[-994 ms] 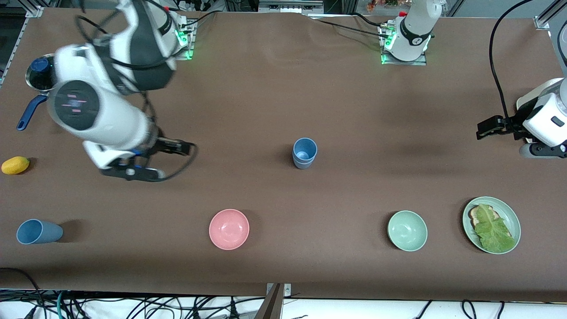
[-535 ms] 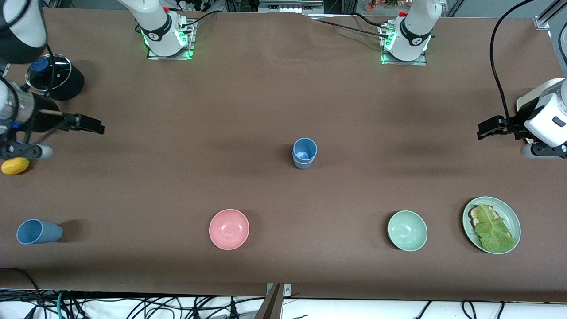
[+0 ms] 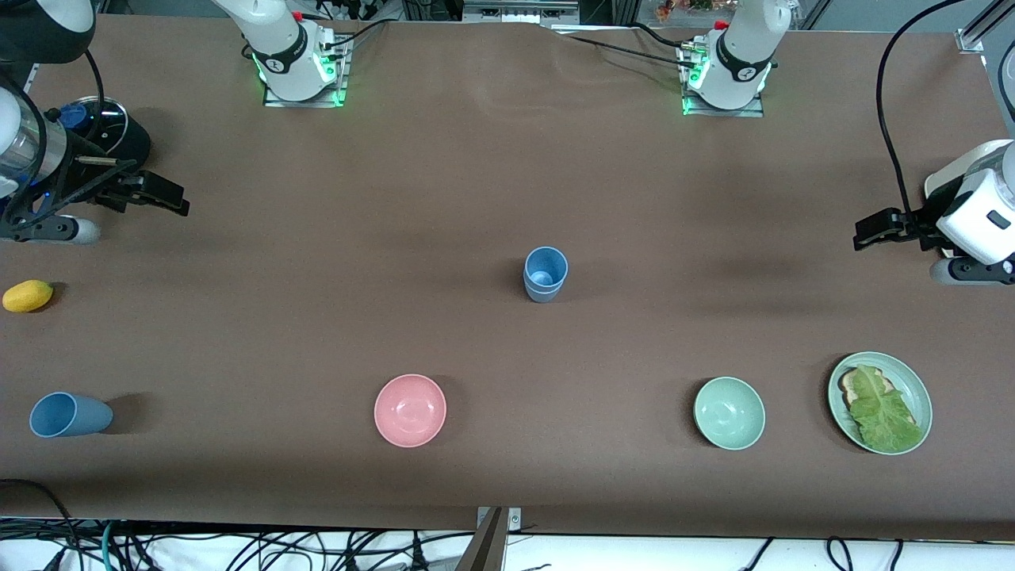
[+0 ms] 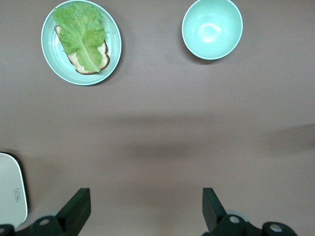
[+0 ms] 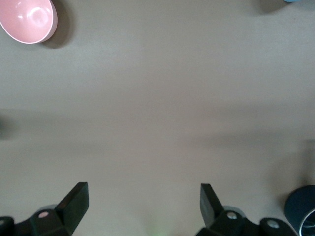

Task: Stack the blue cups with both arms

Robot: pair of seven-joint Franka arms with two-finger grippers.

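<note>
Front cam sits high, facing the arm bases across the whole tabletop [image 3: 476,182]. Both wrist cams look straight down, closer in. The left one shares the pale green bowl [image 4: 212,28] [image 3: 729,413] with it, the right one the pink bowl [image 5: 27,19] [image 3: 410,410].

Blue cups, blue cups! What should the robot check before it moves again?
1. Stack of cups in the middle of the table stands upright: ok.
2. Inner cup pushed fully down into the outer one: cannot tell.
3. Third blue cup at the right arm's end stands upright: not ok, it lies on its side.
4. Right hand open and empty, over bare table beside the lidded pot: ok.
5. Left hand open and empty, waiting at its own end of the table: ok.
6. Pink bowl stands apart from every cup: ok.
</note>
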